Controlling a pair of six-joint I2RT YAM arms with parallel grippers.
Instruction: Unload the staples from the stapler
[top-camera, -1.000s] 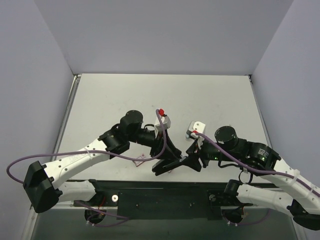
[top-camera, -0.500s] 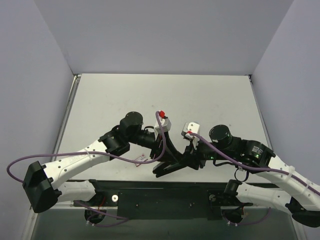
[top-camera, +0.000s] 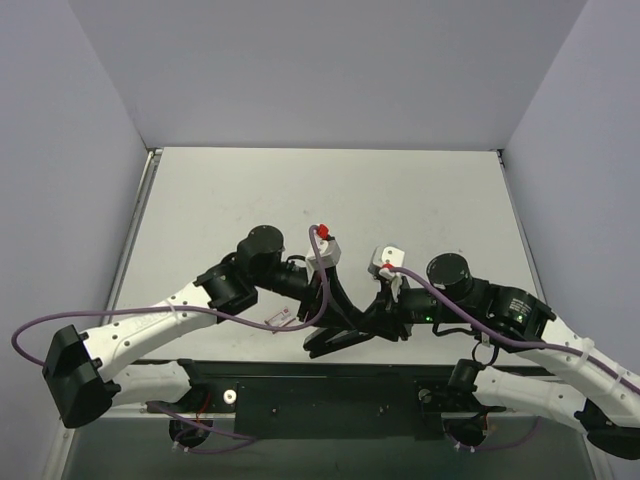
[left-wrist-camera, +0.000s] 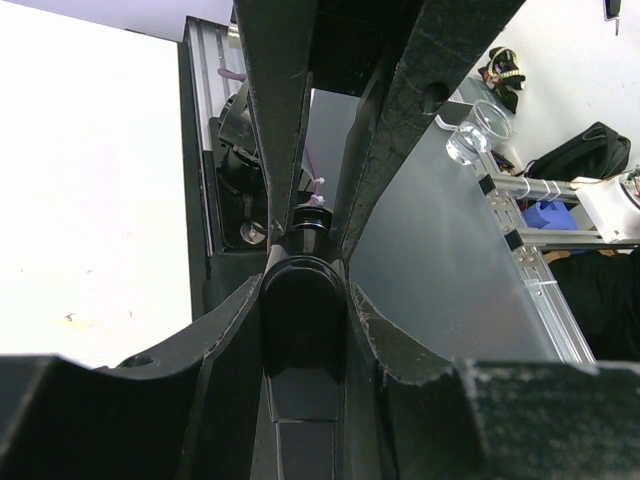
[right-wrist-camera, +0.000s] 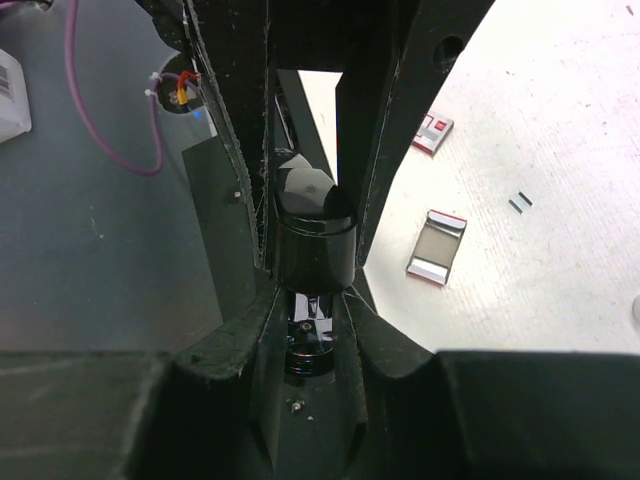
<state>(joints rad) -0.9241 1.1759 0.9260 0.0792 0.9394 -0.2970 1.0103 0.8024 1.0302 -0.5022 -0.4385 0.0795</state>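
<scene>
The black stapler (top-camera: 340, 337) is held in the air over the table's near edge, between both grippers. My left gripper (top-camera: 338, 315) is shut on one rounded end of the stapler (left-wrist-camera: 303, 340). My right gripper (top-camera: 380, 320) is shut on the other end (right-wrist-camera: 313, 250); a shiny inner part shows just below that end. Each wrist view shows the other gripper's fingers (left-wrist-camera: 275, 120) (right-wrist-camera: 235, 120) beyond the stapler. Two tiny dark slivers (right-wrist-camera: 518, 203), perhaps staples, lie on the table in the right wrist view. No staple strip shows in the stapler.
A small grey tray with red ends (right-wrist-camera: 435, 247) and a small reddish box (right-wrist-camera: 432, 131) lie on the table beside the grippers. The box also shows in the top view (top-camera: 283, 319). The black base rail (top-camera: 330, 400) runs just below the grippers.
My right gripper has moved left, in toward the left gripper and onto the stapler. The left arm has shifted slightly.
</scene>
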